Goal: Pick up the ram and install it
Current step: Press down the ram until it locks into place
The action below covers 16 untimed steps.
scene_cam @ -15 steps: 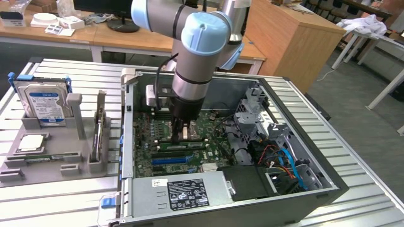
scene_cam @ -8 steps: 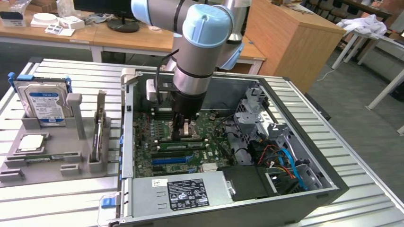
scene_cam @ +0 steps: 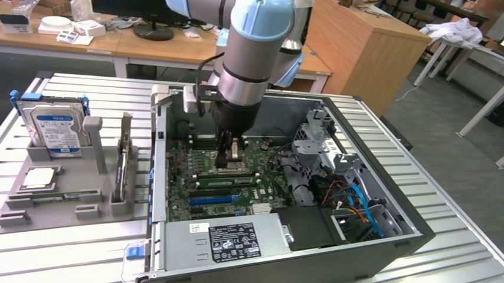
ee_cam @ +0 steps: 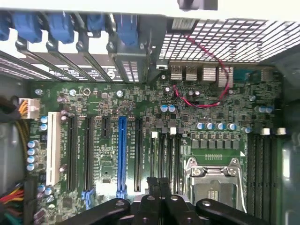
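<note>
Ribbed, silvery sheet metal forms the desk [scene_cam: 71, 247], and a wooden cabinet and pale worktops are seen behind it. Toward the desk's middle and far-right side, an open computer case [scene_cam: 370, 247] of dark painted steel is laid on its side, with a green motherboard [scene_cam: 264, 154] exposed inside. A boxy grey power supply [scene_cam: 228, 236] with a printed label is set at the case's near end, and bundled red, blue and black cables [scene_cam: 354, 200] are coiled beside it.

Along the desk's left edge, as the exterior view shows it, a matte grey moulded rack [scene_cam: 55, 206] is placed. A silver hard drive [scene_cam: 55, 127] with a blue label is held upright in it, and a flat square processor chip [scene_cam: 39, 177] is laid in a recess. The ram [scene_cam: 124, 158], a long thin board, is stood on its edge in a narrow upright holder of the rack, well apart from the arm.

The gripper [scene_cam: 223, 159] [ee_cam: 159, 187], black and angular under a smooth grey cylindrical wrist, is lowered into the case just above the motherboard. Its jaws are pressed together with nothing between them. In the wrist view, long black and blue expansion slots [ee_cam: 122, 154] and the metal-framed processor socket [ee_cam: 215, 180] are seen either side of the fingertips.
</note>
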Motion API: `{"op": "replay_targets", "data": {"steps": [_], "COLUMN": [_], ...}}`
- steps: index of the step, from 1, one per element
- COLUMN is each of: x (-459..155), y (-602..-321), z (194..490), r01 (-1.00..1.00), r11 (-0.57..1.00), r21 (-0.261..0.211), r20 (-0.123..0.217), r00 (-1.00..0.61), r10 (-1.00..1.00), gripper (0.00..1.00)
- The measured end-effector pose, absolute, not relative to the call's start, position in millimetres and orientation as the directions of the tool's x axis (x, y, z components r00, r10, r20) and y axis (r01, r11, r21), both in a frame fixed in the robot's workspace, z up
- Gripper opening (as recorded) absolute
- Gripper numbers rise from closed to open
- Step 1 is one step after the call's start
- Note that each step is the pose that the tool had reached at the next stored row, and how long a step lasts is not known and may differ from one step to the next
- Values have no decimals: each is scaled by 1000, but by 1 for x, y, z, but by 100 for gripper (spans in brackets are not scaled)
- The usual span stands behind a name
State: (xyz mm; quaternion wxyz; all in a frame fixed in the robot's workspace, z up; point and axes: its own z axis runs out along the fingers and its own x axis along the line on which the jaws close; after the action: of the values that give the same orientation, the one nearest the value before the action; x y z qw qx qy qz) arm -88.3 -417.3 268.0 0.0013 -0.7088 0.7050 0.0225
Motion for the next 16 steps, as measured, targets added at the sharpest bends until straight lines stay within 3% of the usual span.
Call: {"op": "replay_targets", "data": {"steps": [16], "x": [-88], "y": [-417], "z": [321], "r01": [-1000], "r11": [-6], "r21": [29], "r20": [-34], "r00": [5], "r10": [-999], "gripper": [11]}}
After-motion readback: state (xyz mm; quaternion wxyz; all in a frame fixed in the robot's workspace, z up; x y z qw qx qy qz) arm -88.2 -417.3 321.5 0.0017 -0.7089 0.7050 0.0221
